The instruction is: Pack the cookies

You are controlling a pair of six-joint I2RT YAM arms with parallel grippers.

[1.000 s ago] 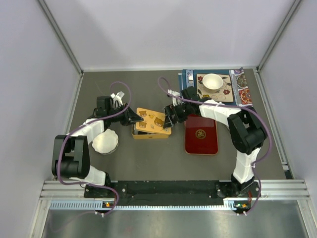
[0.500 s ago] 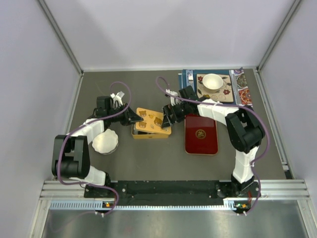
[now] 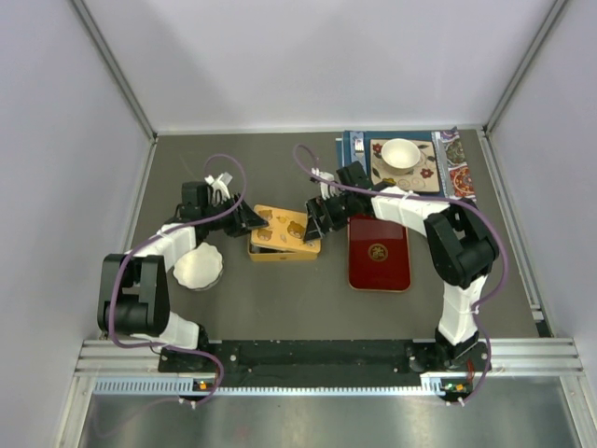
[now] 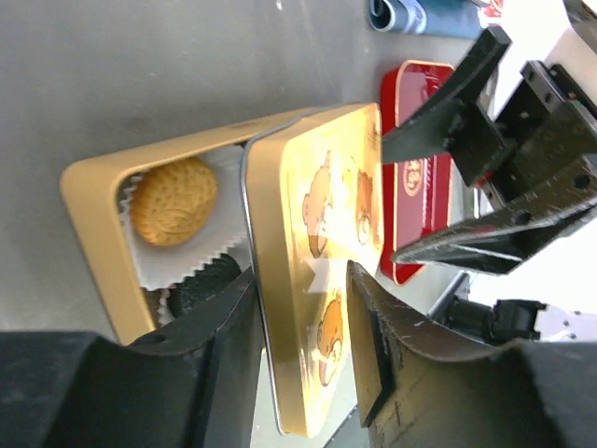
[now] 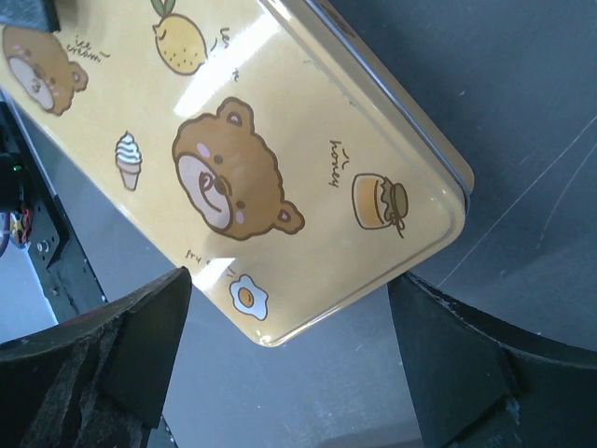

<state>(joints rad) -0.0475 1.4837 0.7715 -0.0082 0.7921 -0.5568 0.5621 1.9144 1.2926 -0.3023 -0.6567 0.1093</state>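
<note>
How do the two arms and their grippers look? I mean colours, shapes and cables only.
Both arms are alike: the left arm and right arm have white links joined by bulky black joints. A thin purple cable loops loosely along each. The left gripper and right gripper are black, with two flat, tapered fingers. No markings are legible.

walls [image 3: 317, 56]: pale, plain, on three sides | corner posts [image 3: 112, 65]: silver metal | surface [image 3: 280, 294]: dark grey, matte | near edge: aluminium rail [image 3: 522, 350] | light: even
</note>
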